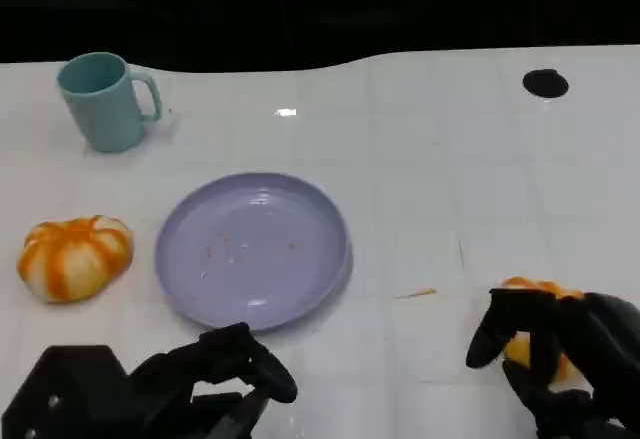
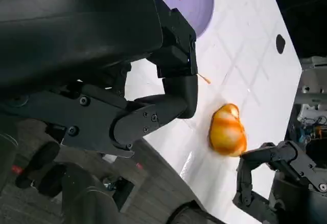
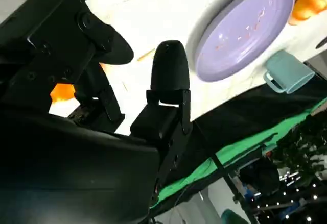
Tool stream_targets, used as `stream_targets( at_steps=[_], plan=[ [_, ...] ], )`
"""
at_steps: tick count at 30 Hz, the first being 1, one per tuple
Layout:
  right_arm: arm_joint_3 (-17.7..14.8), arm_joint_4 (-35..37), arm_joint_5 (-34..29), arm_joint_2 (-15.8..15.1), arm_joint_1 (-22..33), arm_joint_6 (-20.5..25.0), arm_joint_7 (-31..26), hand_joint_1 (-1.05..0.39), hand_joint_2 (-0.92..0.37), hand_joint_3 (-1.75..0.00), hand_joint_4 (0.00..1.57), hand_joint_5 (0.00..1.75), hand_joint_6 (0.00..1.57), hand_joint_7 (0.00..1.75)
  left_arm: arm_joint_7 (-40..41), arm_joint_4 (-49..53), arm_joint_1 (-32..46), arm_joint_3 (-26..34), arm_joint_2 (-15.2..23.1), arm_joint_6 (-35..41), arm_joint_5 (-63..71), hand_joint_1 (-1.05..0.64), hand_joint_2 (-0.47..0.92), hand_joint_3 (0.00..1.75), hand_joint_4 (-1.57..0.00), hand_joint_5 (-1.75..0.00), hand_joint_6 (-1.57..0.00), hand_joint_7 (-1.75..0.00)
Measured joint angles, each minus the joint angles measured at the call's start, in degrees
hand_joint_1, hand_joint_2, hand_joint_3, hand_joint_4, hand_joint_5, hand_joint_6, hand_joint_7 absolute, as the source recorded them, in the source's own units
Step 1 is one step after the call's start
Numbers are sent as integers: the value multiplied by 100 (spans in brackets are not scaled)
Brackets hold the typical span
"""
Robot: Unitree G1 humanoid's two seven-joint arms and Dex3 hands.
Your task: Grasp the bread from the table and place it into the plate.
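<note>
An orange-glazed bread roll (image 1: 522,349) lies on the white table at the near right; the left wrist view shows the roll (image 2: 227,131) resting on the table. My right hand (image 1: 560,354) arches over it with fingers slightly open, and its fingers (image 2: 255,170) stand just short of the roll. Orange from the roll (image 3: 62,92) shows between those fingers in the right wrist view. The lilac plate (image 1: 250,249) sits mid-table with a few crumbs in it. My left hand (image 1: 190,384) hovers near the table's front edge below the plate, loosely curled and holding nothing.
A second orange-and-white bun (image 1: 75,257) lies left of the plate. A teal mug (image 1: 105,99) stands at the far left. A black round hole (image 1: 545,83) marks the far right. A small orange crumb (image 1: 415,294) lies between plate and roll.
</note>
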Motion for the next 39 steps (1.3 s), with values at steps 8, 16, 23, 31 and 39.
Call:
stream_targets(
  at_steps=[8, 16, 23, 31, 39],
  plan=[
    [-3, -590, -1211, -323, -5, 407, 198, -35, -73, -19, 64, 59, 84, 6, 0, -1, 2, 10, -1, 31, -10, -42, 92, 56, -67, -175, -49, -157],
    [7, -1039, -1870, -480, 4, 795, 642, -47, -81, -3, 33, 33, 52, 0, 0, 0, 2, 16, -1, 28, -13, -42, 92, 56, -67, -175, -50, -158],
    [26, -1277, -2364, -487, 24, 1144, 1054, -61, -86, -2, 10, 28, 31, 0, 0, 0, 1, 17, 0, 29, -11, -43, 92, 55, -67, -175, -50, -157],
    [145, -1352, -2775, -486, 9, 1522, 1649, -64, -88, -1, 4, 32, 28, 0, 2, -14, -3, 1, 0, 61, 2, -43, 92, 55, -66, -175, -50, -157],
    [259, -927, -2923, -485, -226, 1829, 1818, -64, -91, -1, 3, 37, 28, 0, 4, -79, -9, -30, -28, 99, 3, -42, 92, 56, -66, -175, -50, -157]
  ],
)
